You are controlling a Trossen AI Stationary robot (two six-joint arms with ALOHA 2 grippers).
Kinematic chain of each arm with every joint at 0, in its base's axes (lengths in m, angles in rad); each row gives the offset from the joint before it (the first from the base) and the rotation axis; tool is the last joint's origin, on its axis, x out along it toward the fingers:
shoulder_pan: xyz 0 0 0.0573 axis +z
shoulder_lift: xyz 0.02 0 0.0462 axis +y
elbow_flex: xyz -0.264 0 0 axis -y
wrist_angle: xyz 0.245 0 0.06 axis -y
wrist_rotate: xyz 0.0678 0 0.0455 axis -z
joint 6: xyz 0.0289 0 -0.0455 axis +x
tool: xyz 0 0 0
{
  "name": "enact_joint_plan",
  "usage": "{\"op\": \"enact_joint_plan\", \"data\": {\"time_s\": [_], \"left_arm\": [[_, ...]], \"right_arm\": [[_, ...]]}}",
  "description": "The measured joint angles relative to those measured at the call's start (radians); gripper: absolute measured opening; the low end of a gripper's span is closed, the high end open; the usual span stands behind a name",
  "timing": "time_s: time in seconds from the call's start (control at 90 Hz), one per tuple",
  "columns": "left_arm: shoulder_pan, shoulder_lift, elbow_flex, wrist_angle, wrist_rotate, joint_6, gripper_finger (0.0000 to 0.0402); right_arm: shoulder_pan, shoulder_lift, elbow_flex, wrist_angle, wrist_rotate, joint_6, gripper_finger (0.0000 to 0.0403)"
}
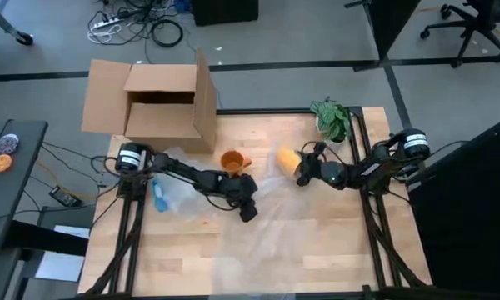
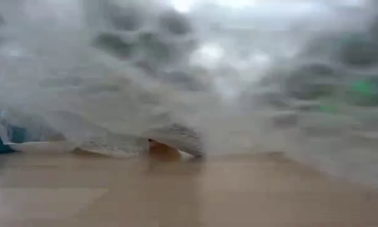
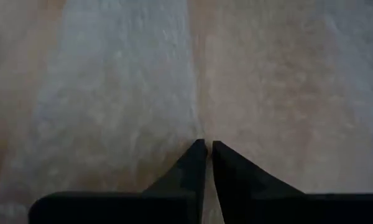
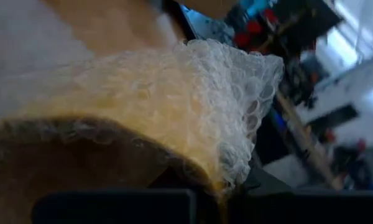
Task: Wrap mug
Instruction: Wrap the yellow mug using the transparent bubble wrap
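An orange mug (image 1: 232,160) stands upright on the table, far of centre, its handle toward the right; no gripper touches it. A clear bubble wrap sheet (image 1: 308,237) lies spread over the table's middle and right. My left gripper (image 1: 248,210) is shut, its tips down on the sheet (image 3: 112,93), near and right of the mug. My right gripper (image 1: 302,172) is at a yellow-orange thing (image 1: 287,157) covered in bubble wrap (image 4: 193,93), right of the mug. In the low view the wrap (image 2: 176,75) fills most of the picture. My left gripper's shut fingertips (image 3: 199,149) meet the bubble wrap sheet from above, slanting down, where a crease (image 3: 196,99) runs away from them. Whether a fold is pinched between them I cannot tell. My right gripper holds the wrapped yellow-orange thing (image 4: 143,106) from the table's right side; the wrap hides the fingers and the place of contact.
An open cardboard box (image 1: 162,108) stands at the far left corner. A green plant (image 1: 333,118) sits at the far right. A blue thing (image 1: 160,197) lies under clear plastic at the left. The black frame rails (image 1: 375,225) run along both sides.
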Motion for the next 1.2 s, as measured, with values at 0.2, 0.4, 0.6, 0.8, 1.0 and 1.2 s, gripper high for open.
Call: {"op": "enact_joint_plan", "data": {"time_s": [0.2,0.4,0.6,0.8,1.0,1.2], "left_arm": [[-0.001,-0.073,-0.005,-0.014,0.021,0.047,0.0018],[0.0,-0.103,-0.004,-0.004,0.051,0.067,0.0018],[0.002,-0.164,-0.004,0.12,0.102,0.093,0.0019],[0.032,-0.24,-0.001,0.33,0.087,0.201,0.0019],[0.119,-0.206,0.0,0.472,0.01,0.247,0.0019],[0.199,-0.122,0.0,0.547,-0.012,0.263,0.0019]], "right_arm": [[0.084,-0.002,0.06,-0.132,0.055,-0.422,0.0001],[0.129,-0.001,0.116,-0.22,0.043,-0.719,0.0013],[0.16,-0.002,0.171,-0.36,0.036,-0.866,0.0025],[0.188,-0.002,0.232,-0.513,0.035,-0.914,0.0025],[0.215,0.002,0.293,-0.647,0.035,-0.993,0.0023],[0.25,0.002,0.349,-0.786,0.001,-1.03,0.0023]]}}
